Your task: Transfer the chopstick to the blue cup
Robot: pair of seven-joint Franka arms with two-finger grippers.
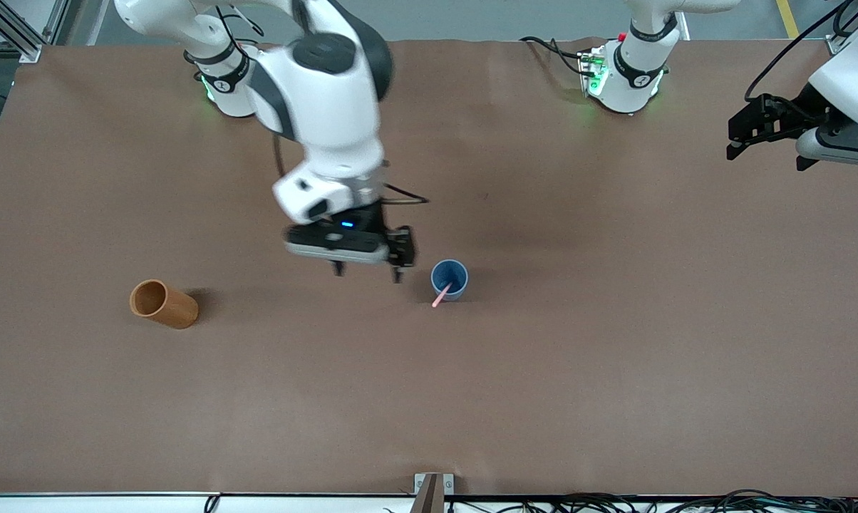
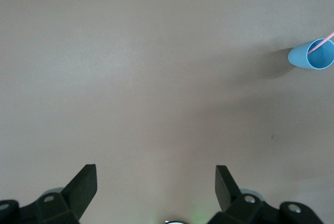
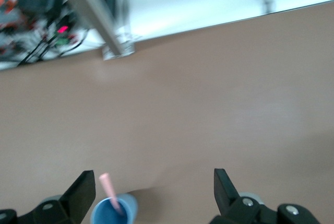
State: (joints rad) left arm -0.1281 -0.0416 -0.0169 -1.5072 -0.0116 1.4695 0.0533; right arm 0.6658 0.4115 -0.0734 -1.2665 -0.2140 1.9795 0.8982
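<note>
Both grippers' fingers released, left gripper (image 1: 734, 149) waiting; chopstick (image 1: 441, 294) in blue cup (image 1: 450, 280).

open left end effector (image 2: 155, 185), chopstick (image 2: 321, 42) in blue cup (image 2: 308, 57)

I see a matt brown tabletop (image 1: 614, 356) that looks like smooth paper or cloth, a smooth plastic-looking blue cup (image 1: 449, 279) holding a matt pale-pink chopstick (image 1: 441, 294), an orange-brown cup (image 1: 162, 304) with a wood-like finish, and glossy white arm shells above matt black hands.
</note>
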